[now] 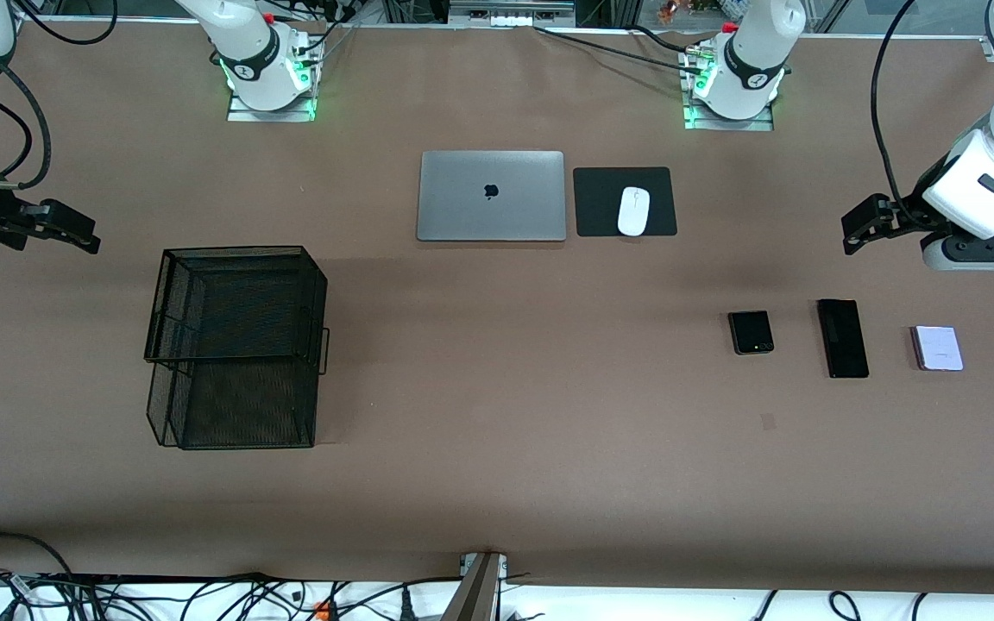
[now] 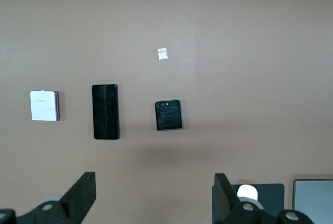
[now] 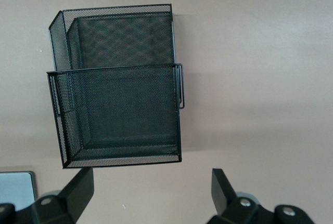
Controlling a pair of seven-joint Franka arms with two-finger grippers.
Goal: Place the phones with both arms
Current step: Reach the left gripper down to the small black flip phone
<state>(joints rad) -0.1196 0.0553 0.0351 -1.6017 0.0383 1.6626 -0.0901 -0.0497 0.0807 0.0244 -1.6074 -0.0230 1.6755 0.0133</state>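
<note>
We see three phones lying flat in one row on the brown table [image 1: 497, 483], toward the left arm's end of it. We take the closed silver laptop [image 1: 491, 196] as our landmark: all three phones lie nearer to the front camera than the laptop.

The small squarish black phone [image 1: 751, 332] is the closest of the row to the laptop; in the left wrist view it shows two round camera lenses and a pale rim. Beside it lies the long slim black phone [image 1: 842, 338], a dark matte slab. The small squarish white-lavender phone [image 1: 937, 348] is the last in the row, the one most apart from the laptop, with a thin lavender edge on one side. The phones do not touch each other.

The left gripper [image 1: 858, 226] hangs in the air over the table near the phones' row, its fingers spread wide and holding nothing. The right gripper [image 1: 72, 229] hangs over the table at the right arm's end, also spread wide and empty.

A black wire-mesh two-tier tray [image 1: 236, 347] stands toward the right arm's end from the laptop, nearer to the front camera. A white computer mouse [image 1: 633, 210] rests on a black pad [image 1: 600, 203] just beside the laptop.
</note>
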